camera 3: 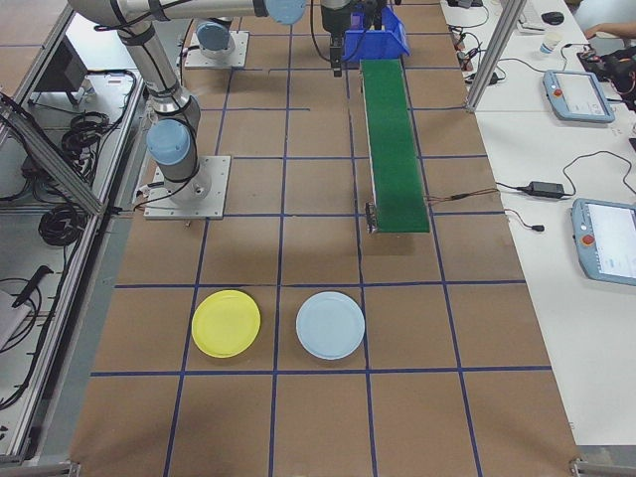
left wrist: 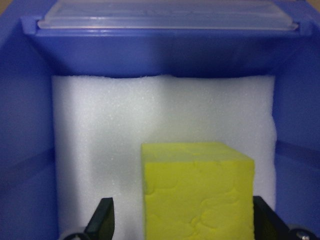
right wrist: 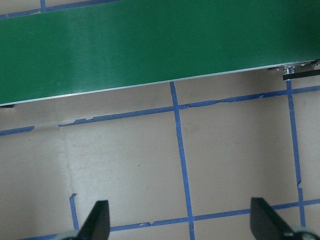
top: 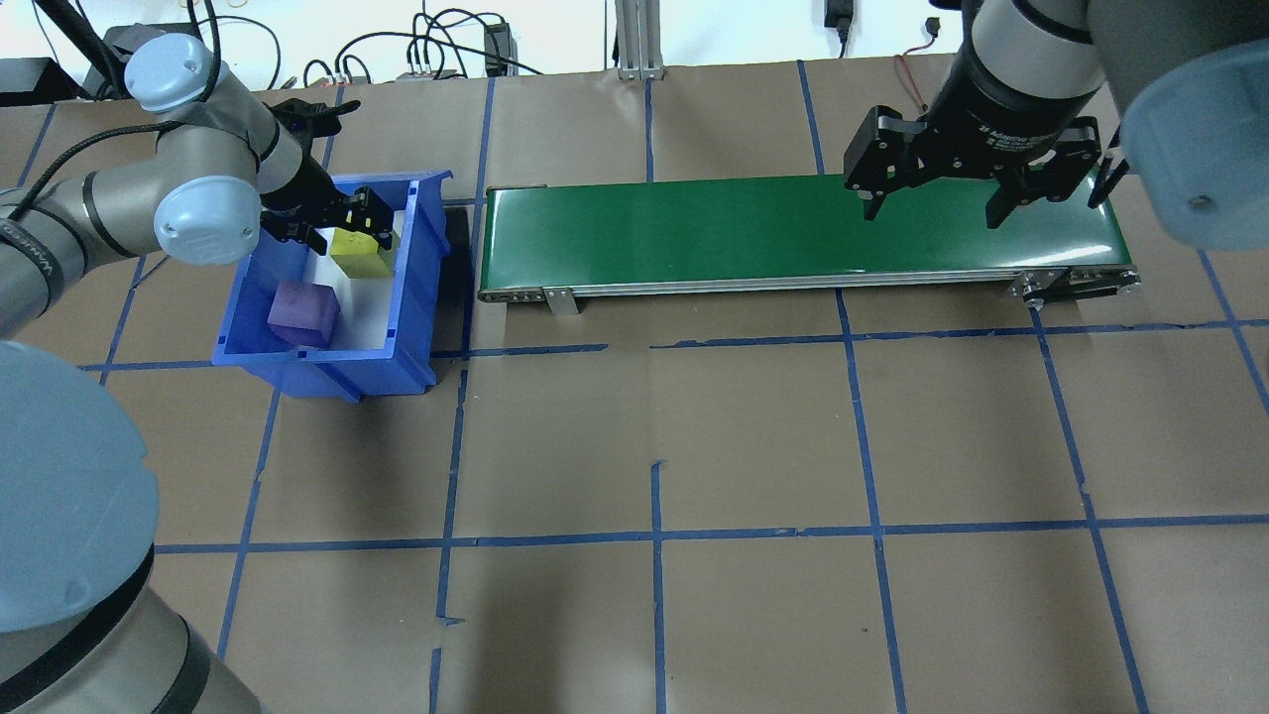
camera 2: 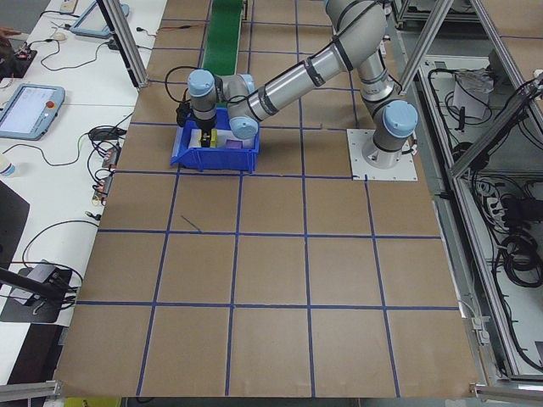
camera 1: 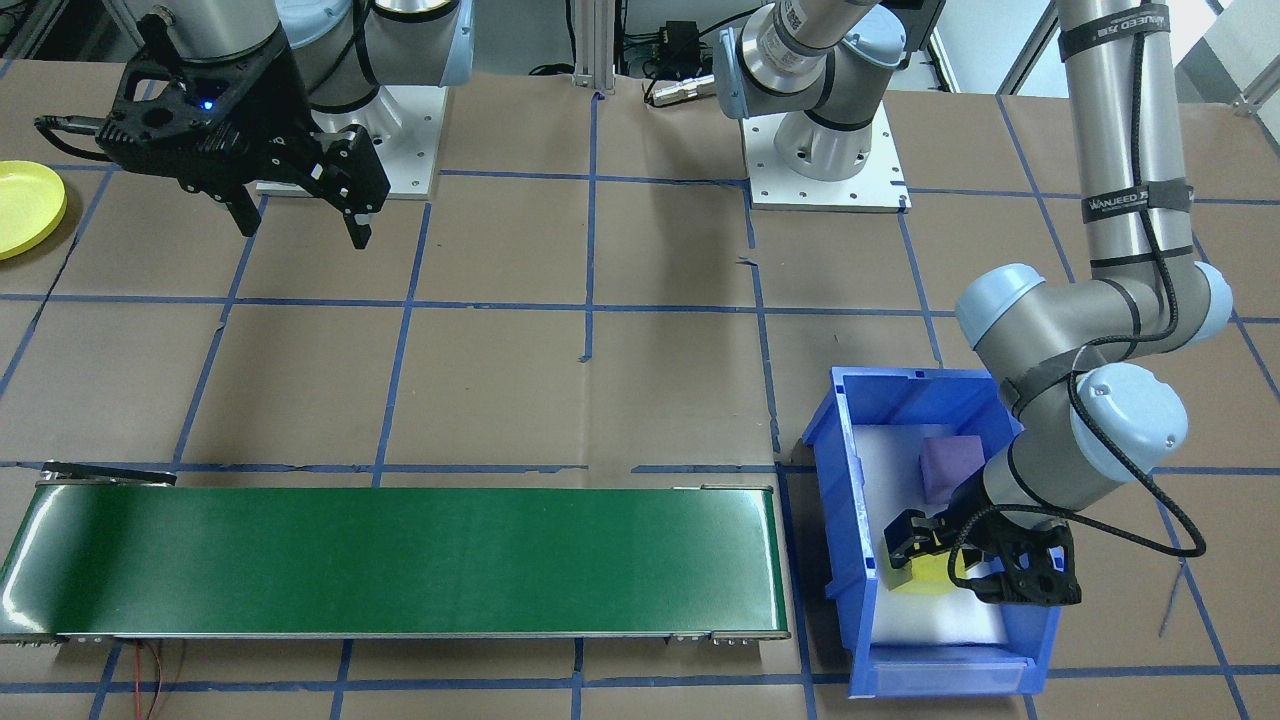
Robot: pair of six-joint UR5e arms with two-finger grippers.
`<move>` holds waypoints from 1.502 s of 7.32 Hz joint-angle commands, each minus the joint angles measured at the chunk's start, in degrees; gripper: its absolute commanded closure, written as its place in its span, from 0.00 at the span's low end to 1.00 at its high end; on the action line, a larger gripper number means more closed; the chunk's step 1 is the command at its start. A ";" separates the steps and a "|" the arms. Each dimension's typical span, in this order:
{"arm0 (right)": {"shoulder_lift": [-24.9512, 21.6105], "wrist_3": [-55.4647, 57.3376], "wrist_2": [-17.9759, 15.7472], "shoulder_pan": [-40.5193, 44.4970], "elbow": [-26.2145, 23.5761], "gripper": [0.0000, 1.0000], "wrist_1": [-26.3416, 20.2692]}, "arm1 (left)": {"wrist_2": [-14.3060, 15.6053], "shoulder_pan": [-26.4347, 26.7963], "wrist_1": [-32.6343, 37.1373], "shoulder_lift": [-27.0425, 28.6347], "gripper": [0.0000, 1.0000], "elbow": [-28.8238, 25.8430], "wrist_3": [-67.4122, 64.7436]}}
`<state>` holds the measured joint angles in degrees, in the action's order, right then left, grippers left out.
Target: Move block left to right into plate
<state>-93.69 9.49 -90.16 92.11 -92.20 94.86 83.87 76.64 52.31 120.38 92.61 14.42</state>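
A yellow block [left wrist: 197, 190] lies on white foam in the blue bin [camera 1: 850, 480], with a purple block [top: 303, 310] beside it. My left gripper [top: 337, 230] is down inside the bin and open, one finger on each side of the yellow block. In the left wrist view one finger stands off the block and the other is at its edge. My right gripper [camera 1: 302, 232] hangs open and empty above the table beside the belt's middle. The yellow plate [camera 3: 226, 323] lies on the table beyond the belt's end away from the bin, also seen as the plate [camera 1: 25, 205] at the front-facing view's edge.
A long green conveyor belt [top: 793, 233] runs from the bin toward the right arm. A light blue plate [camera 3: 330, 325] lies next to the yellow one. The brown table is gridded with blue tape.
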 commanded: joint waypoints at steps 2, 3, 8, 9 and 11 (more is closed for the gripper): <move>0.00 0.00 0.07 0.00 0.00 0.00 0.07 | 0.16 1.31 1.12 -7.14 0.78 -0.24 0.26; 0.00 0.00 0.07 0.00 0.00 0.00 0.07 | 0.77 3.58 4.78 -11.53 0.77 -0.59 0.43; 0.00 0.00 0.07 0.00 0.00 0.00 0.07 | 0.69 16.33 10.19 -17.21 0.77 0.01 -11.14; 0.00 0.00 -0.02 0.00 0.09 0.00 0.07 | 0.25 16.61 7.14 -14.41 0.77 0.02 -11.52; 0.00 0.00 -0.02 0.00 0.09 0.00 0.07 | 0.07 16.70 -2.87 -7.30 0.77 0.02 -11.70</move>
<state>-93.69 9.49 -90.17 92.11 -92.13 94.92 84.06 93.13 55.24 108.71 92.59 3.04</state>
